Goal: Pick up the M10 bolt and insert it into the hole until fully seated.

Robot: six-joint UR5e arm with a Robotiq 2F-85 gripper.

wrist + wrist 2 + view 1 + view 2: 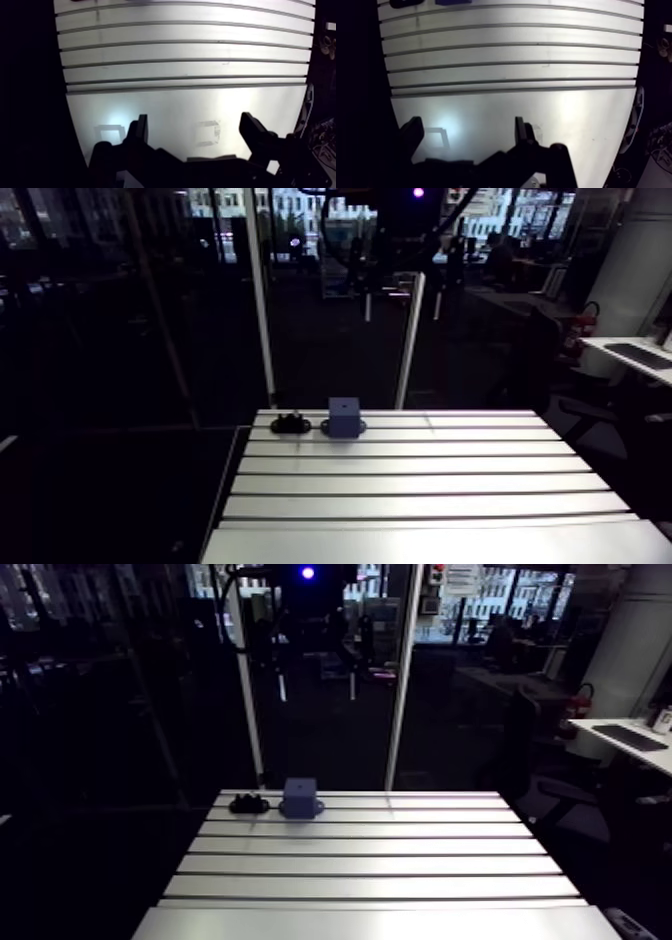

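In the arm view, a small blue block (pixel 344 419) on a flanged base stands at the far edge of the slotted aluminium table (pixel 430 488). I cannot make out a hole in it. Just left of it lies a low black piece (pixel 290 424), too small and dark to tell whether it is the bolt. In the wrist view my gripper (pixel 195 129) hangs over the smooth near strip of the table. It is open, with nothing between its dark fingers (pixel 140 131). Block (pixel 448 2) and black piece (pixel 406 2) lie far ahead of the gripper, several slots away.
Faint square marks (pixel 207 132) show on the smooth plate under the gripper. Parallel slots run across the table between the gripper and the block. The table's side edges drop off into darkness.
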